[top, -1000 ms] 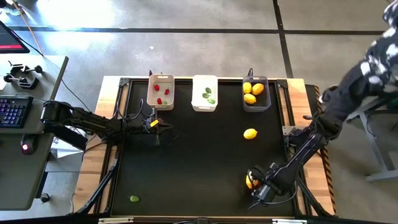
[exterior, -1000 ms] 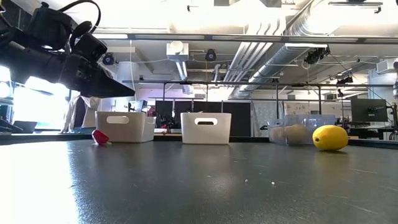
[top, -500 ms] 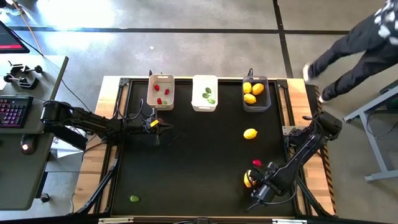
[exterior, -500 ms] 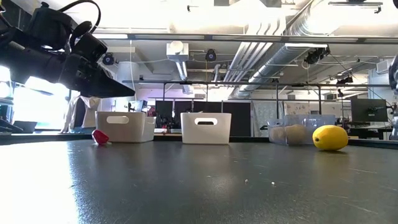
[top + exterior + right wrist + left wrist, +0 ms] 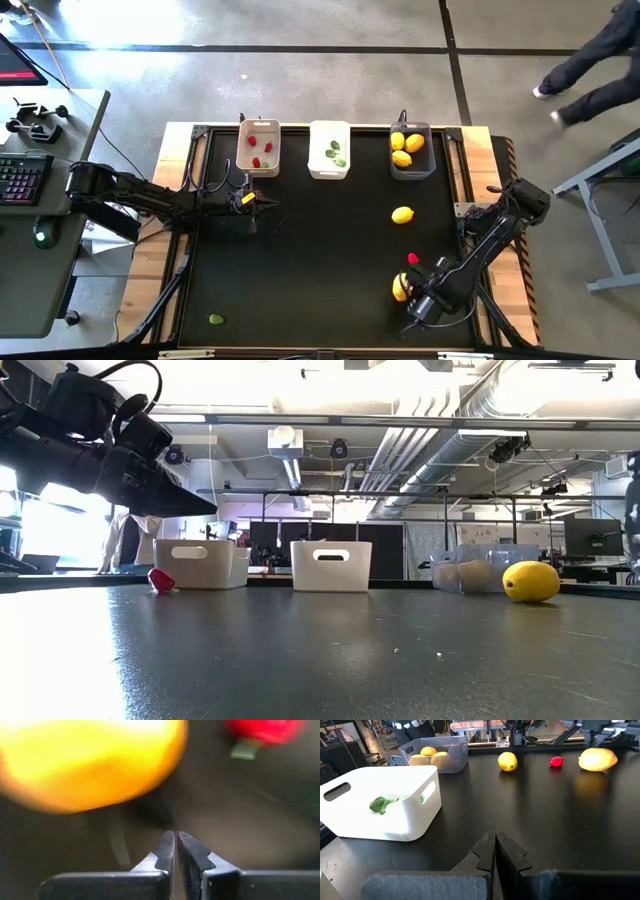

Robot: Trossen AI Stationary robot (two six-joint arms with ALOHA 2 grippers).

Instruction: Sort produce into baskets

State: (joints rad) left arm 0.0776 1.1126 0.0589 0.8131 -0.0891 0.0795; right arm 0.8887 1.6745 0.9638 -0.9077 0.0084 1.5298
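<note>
Three baskets stand at the far edge: a beige one holding red pieces, a white one holding green pieces, and a dark grey one holding lemons. On the table lie a yellow lemon, a red piece, an orange-yellow fruit and a green piece. My right gripper is shut and low at the near right. The fruit lies just ahead of its tips and the red piece farther on. My left gripper is shut and empty, above the table near the beige basket.
The low view shows another red piece on the table left of the beige basket. A person walks on the floor beyond the table's far right corner. A desk with a keyboard stands left of the table.
A red piece has come to lie on the table just beyond the orange-yellow fruit, near my right gripper; it was not there a second ago. The person at the table's right side has moved off toward the far right. Both arms have kept still.
</note>
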